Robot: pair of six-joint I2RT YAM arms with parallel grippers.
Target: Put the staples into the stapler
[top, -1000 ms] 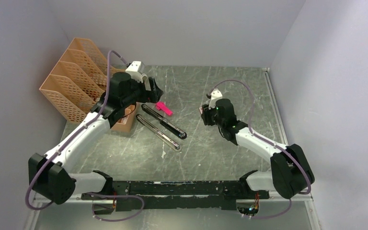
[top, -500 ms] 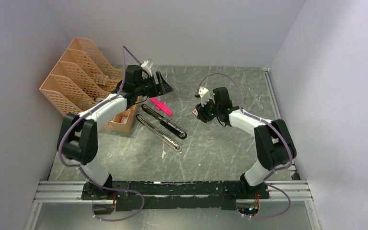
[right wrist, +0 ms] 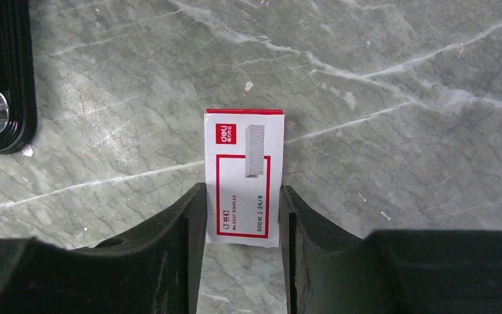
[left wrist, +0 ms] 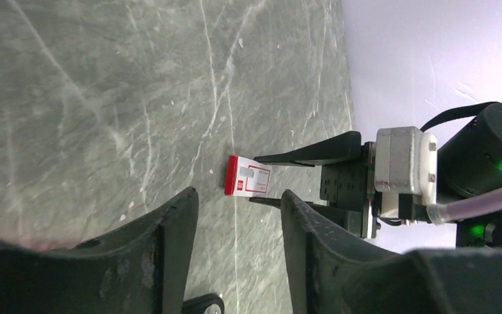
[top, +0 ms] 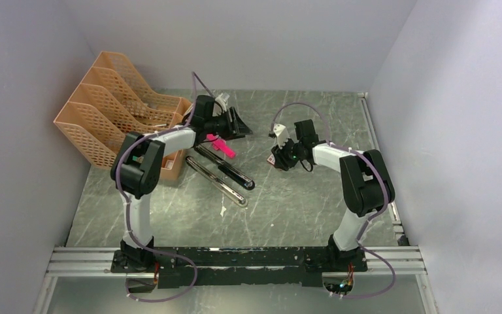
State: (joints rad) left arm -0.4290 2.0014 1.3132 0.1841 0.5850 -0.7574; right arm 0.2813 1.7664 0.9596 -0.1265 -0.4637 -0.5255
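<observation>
One staple box [right wrist: 244,176], frame centre, clamped by right gripper [right wrist: 240,191]; left gripper [left wrist: 238,194] apart, empty; two staplers [top: 225,168] centre-left.

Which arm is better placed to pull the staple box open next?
Probably left. The right gripper is clamped on the staple box; the left gripper is empty, jaws apart, facing the box's free end.

two staplers [top: 225,169], one staple box [right wrist: 244,176], one pink piece [top: 222,146].

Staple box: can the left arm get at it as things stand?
Probably yes. The right gripper clamps only one end of the staple box; its red end faces the left gripper, nothing between them.
</observation>
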